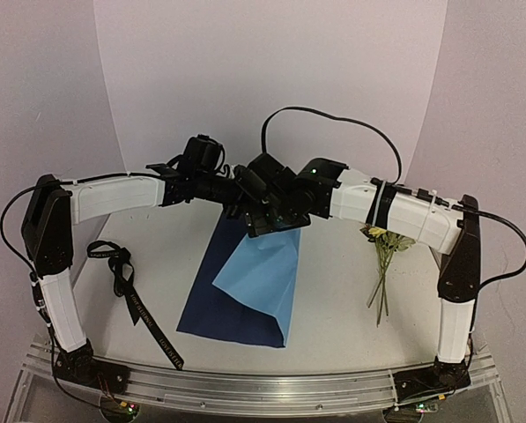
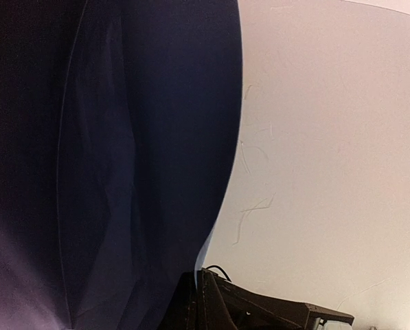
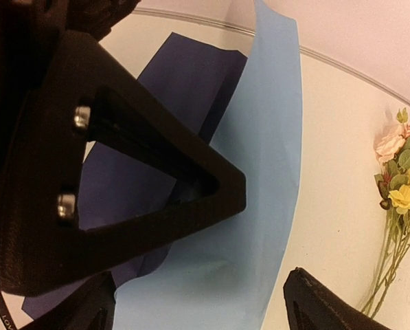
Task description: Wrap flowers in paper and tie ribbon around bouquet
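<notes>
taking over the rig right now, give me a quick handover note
Left gripper: shut, apparently pinching the far edge of the paper and holding it up.
Right gripper: open, jaws wide around the light blue flap, gripping nothing.
Paper: mid-table, partly folded over, light blue face over navy.
Flowers: lying to the right, apart from the paper, partly under the right arm.
Ribbon: loose at the left, nothing touching it.
Done: paper partly folded, nothing more.
Left: put the flowers on the paper, wrap them, tie the ribbon.
</notes>
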You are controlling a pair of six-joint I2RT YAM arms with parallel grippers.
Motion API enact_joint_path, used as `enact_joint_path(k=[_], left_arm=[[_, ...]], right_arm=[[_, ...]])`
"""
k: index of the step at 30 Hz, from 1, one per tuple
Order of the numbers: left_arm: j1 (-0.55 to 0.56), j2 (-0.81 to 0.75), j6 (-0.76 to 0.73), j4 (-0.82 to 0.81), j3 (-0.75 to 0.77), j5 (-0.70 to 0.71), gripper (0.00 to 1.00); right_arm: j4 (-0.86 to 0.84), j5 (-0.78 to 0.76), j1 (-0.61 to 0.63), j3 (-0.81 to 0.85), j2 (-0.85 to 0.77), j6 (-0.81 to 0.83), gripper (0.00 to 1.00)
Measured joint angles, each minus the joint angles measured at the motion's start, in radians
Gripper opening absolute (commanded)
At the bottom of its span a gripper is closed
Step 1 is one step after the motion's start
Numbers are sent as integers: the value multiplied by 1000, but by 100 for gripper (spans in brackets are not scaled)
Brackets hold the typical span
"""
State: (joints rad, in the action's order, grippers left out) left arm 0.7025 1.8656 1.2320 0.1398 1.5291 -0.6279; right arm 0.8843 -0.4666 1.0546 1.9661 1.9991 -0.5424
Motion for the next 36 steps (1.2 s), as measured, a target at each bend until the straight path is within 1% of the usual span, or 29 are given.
enact_joint_path(k=[2,3,5,6,9,15,17,19,20,21,22,23,24,26,28,32,34,36], left_arm=[[0,0,0,0,0,-1,0],[0,0,0,0,0,-1,0],[0,0,-1,0,0,-2,0],[0,0,-1,0,0,-3,1],[0,0,-5,0,0,-6,3],[0,0,-29,7,0,-6,2],[0,0,-34,14,0,-6,0],[0,0,-39,19,0,-6,0],[0,0,-41,20,0,-6,0],[0,0,-47,24,0,-6,0],[0,0,-53,35,1,-2,0],[0,0,-61,49,2,2,0],[0,0,-71,66,5,8,0],[2,3,-111,160,45,53,0],[4,5,-153,245,99,101,0],[12,13,-238,393,241,207,0],[20,19,-271,441,295,253,0],[31,25,-297,482,327,297,0]], right_arm=[[0,-5,0,1,0,-4,59],[0,-9,0,1,0,-3,51],[1,-13,0,1,0,-2,38],[1,-16,0,1,0,-6,34],[0,-21,-3,1,0,-5,25],[0,-28,-6,1,0,-10,15],[0,-29,-8,1,0,-12,16],[-1,-30,-10,0,0,-12,25],[-5,-31,-11,-6,-2,-15,34],[-8,-30,-11,-16,-6,-15,46],[-14,-32,-12,-38,-17,-18,56],[-21,-34,-12,-63,-30,-22,61],[-39,-36,-15,-105,-54,-34,63],[-91,-29,-26,-232,-134,-46,64],[-114,-14,-49,-366,-234,-69,61],[-205,64,-164,-552,-389,-133,56],[-268,114,-231,-612,-409,-160,51],[-331,174,-277,-658,-387,-187,50]])
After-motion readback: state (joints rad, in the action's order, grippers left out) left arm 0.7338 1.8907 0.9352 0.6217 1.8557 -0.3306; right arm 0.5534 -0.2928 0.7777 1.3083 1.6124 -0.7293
